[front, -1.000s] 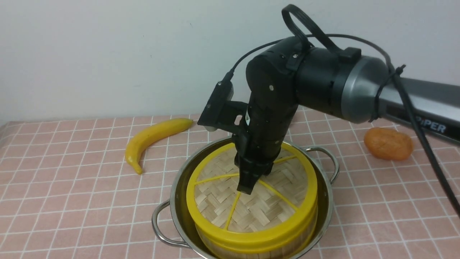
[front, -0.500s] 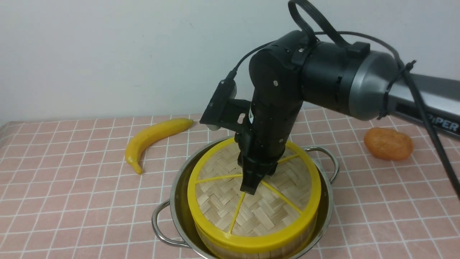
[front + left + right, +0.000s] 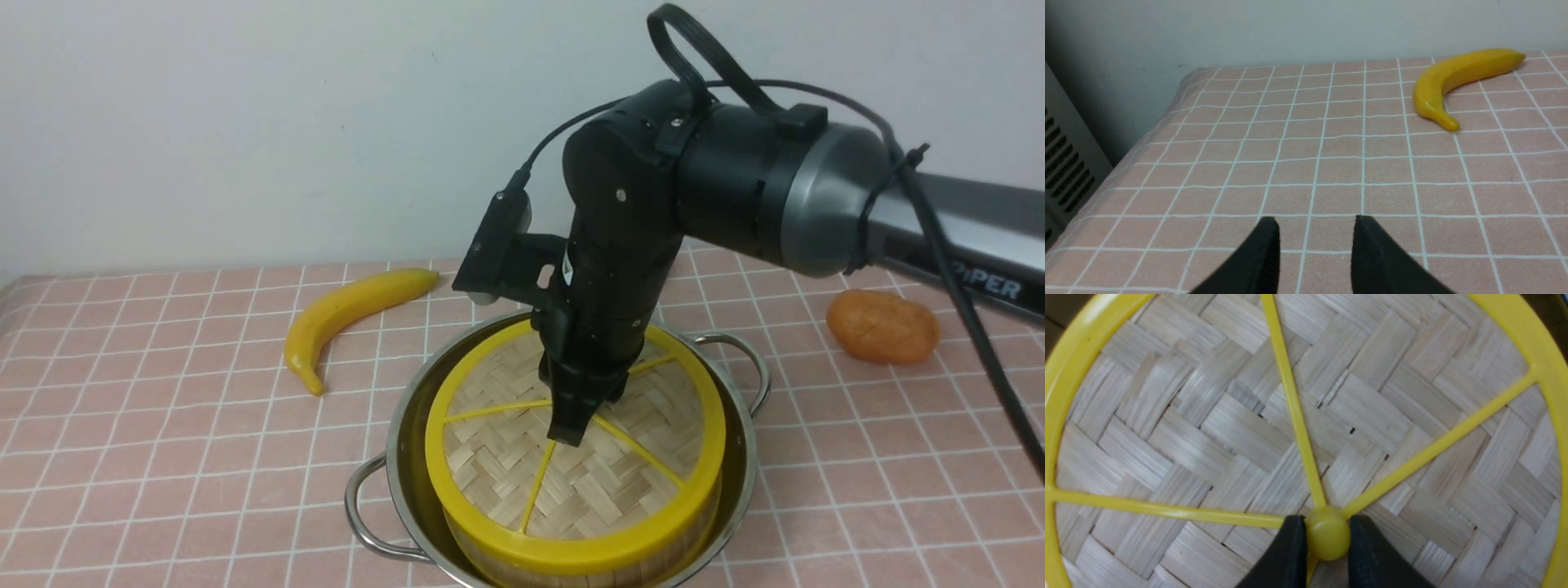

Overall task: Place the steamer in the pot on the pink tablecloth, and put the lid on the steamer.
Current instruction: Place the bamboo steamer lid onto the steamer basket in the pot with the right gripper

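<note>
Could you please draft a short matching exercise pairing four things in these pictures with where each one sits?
Things:
1. lid
2. steamer
3. banana
4. right gripper

Places:
A. inside the pot
B. closed on the lid's yellow hub
C. on top of the steamer
D. on the pink tablecloth, on the robot's left of the pot

Pairs: 1-C, 2-A, 3-D, 4-B

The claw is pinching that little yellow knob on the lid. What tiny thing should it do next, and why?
Probably open the right gripper and let go: the lid appears to sit level on the steamer inside the pot, while the fingers clamp its hub.
</note>
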Robot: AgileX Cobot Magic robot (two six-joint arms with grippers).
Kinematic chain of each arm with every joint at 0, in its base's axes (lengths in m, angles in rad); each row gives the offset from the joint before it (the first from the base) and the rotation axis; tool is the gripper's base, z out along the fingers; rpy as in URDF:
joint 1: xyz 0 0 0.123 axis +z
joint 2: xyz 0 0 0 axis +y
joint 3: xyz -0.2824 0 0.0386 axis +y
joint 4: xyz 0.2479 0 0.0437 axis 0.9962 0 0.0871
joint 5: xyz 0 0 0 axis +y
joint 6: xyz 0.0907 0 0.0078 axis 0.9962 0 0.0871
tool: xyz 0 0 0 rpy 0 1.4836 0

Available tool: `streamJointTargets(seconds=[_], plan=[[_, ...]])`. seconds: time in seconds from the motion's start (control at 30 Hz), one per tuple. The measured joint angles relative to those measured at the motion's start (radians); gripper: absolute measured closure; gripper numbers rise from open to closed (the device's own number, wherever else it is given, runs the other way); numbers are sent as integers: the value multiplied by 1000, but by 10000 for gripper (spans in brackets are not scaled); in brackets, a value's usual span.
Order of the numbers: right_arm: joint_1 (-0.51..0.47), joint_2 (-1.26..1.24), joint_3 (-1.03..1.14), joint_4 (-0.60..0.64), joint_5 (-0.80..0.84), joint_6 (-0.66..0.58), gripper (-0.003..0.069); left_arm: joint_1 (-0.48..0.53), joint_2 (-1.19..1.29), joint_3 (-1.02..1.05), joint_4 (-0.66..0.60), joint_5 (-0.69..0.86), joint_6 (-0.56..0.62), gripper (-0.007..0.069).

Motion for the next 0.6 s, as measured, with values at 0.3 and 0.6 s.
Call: streamJointTargets(seconds=[0.3, 0.6], plan=[[0, 9, -37, 1, 16, -15, 513, 0, 0, 0, 0, 0, 0, 382], [-13, 30, -40, 11, 17, -15, 513, 0, 0, 0, 0, 0, 0, 382]])
